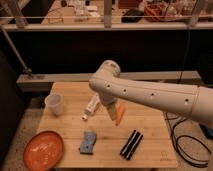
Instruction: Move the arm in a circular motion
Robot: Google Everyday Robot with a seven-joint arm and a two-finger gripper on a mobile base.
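The arm (150, 95) is a thick glossy white tube with small dark holes. It reaches in from the right edge to a rounded elbow (107, 72) above the wooden table (150, 125). From the elbow it bends down to the gripper (114, 112), a small beige tip hanging over the table's middle. A thin orange piece (120, 114) shows right beside the tip; I cannot tell whether it is held or lies on the table.
A white cup (54, 104) stands at the left. A white bottle (91, 106) lies near the tip. An orange plate (44, 150), a blue sponge (87, 142) and a black block (130, 144) are along the front. Cables (187, 140) lie at the right.
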